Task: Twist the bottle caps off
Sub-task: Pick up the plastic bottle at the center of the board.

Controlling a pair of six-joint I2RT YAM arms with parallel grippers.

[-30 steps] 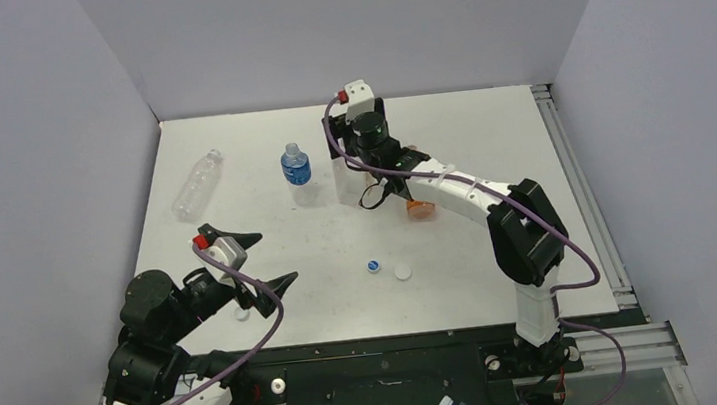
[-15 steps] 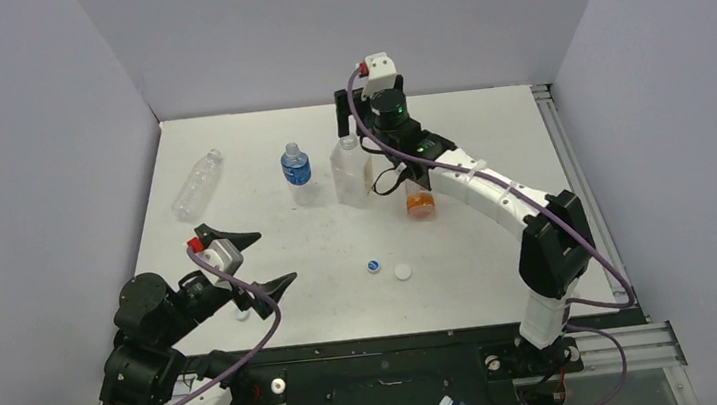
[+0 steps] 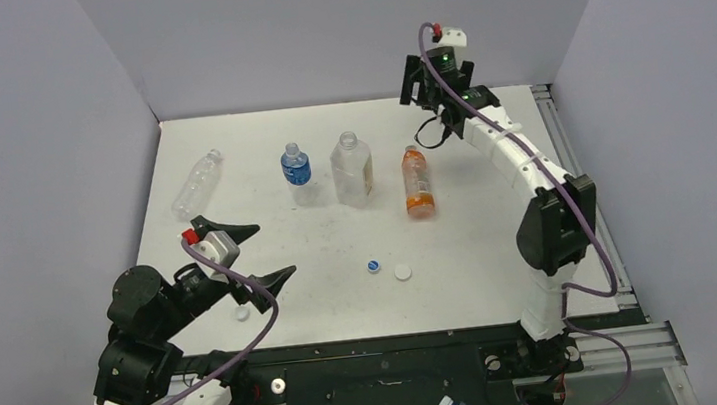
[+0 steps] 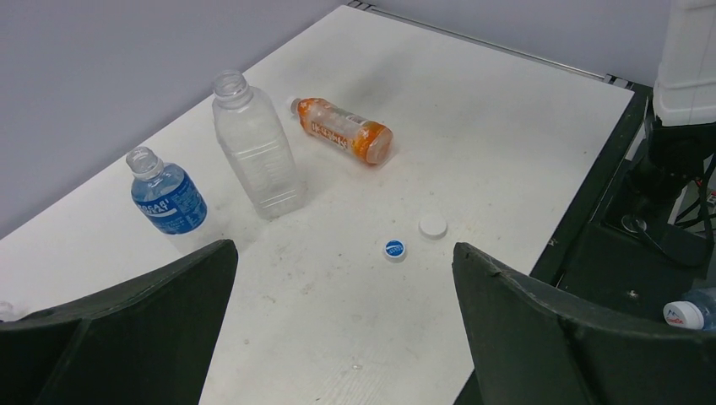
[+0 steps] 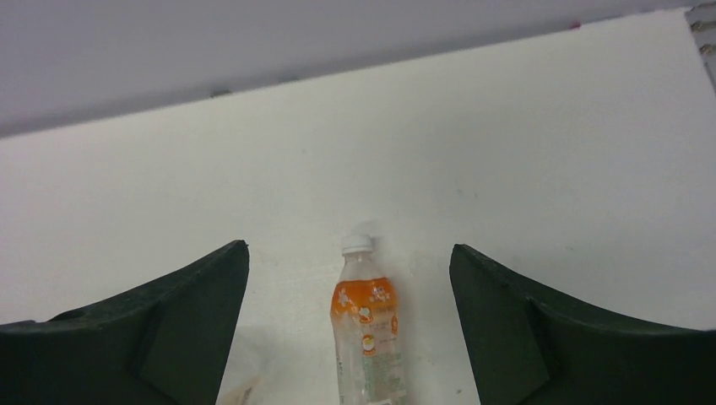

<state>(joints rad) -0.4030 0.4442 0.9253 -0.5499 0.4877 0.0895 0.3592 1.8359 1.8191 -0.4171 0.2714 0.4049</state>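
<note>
An orange bottle lies on the table with its white cap on, pointing to the back. It also shows in the right wrist view, its cap between my fingers' line of sight, and in the left wrist view. A loose blue cap and a loose white cap lie mid-table; both show in the left wrist view, the blue cap and the white cap. My right gripper is open, high above the table's back. My left gripper is open and empty at the near left.
A clear square bottle and a blue-labelled bottle stand upright with open necks. Another clear bottle lies at the far left. A small white cap lies under the left arm. A rail edges the right side.
My right arm has risen and swung back and right, away from the clear and orange bottles, uncovering them. The left arm has shifted only slightly.
</note>
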